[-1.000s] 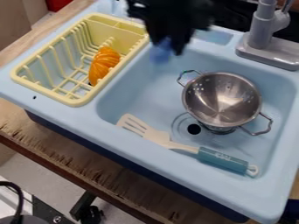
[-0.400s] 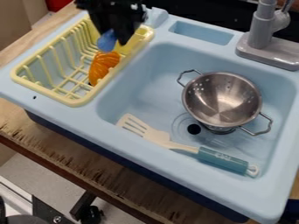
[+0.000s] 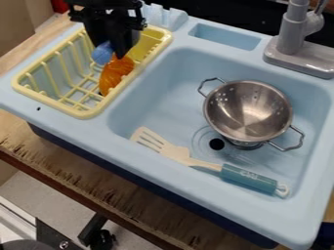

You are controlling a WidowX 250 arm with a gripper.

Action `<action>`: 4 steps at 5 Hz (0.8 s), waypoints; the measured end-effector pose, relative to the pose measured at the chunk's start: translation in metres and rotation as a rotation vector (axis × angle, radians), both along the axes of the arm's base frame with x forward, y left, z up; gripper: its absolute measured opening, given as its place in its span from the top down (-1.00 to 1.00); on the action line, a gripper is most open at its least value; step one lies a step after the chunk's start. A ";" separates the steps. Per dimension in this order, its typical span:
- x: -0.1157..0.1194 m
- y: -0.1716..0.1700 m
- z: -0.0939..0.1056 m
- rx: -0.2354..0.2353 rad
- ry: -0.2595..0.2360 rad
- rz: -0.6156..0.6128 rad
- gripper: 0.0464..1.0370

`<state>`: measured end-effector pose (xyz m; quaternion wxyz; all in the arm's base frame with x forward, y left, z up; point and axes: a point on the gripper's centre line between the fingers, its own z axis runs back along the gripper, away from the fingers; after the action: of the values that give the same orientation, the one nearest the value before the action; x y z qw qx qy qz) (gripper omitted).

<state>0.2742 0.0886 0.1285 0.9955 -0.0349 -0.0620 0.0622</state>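
Black fingers hung at eleven o'clock of the view, narrowed around a small blue object, over the yellow dish rack, with an orange ribbed piece lying in the rack just beside them toward five o'clock. Across the light blue sink, a metal colander stood upright at three o'clock, and a teal-handled spatula lay between four and six o'clock, its slotted cream head toward the rack side.
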 end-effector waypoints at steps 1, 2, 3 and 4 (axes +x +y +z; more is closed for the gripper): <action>0.004 0.002 0.002 -0.028 0.040 0.044 0.48; 0.006 0.001 0.005 -0.042 0.066 0.069 0.48; 0.009 -0.001 0.004 -0.045 0.068 0.087 0.48; 0.012 -0.002 0.000 -0.032 0.074 0.095 0.48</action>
<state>0.2860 0.0864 0.1286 0.9924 -0.0454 -0.0259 0.1117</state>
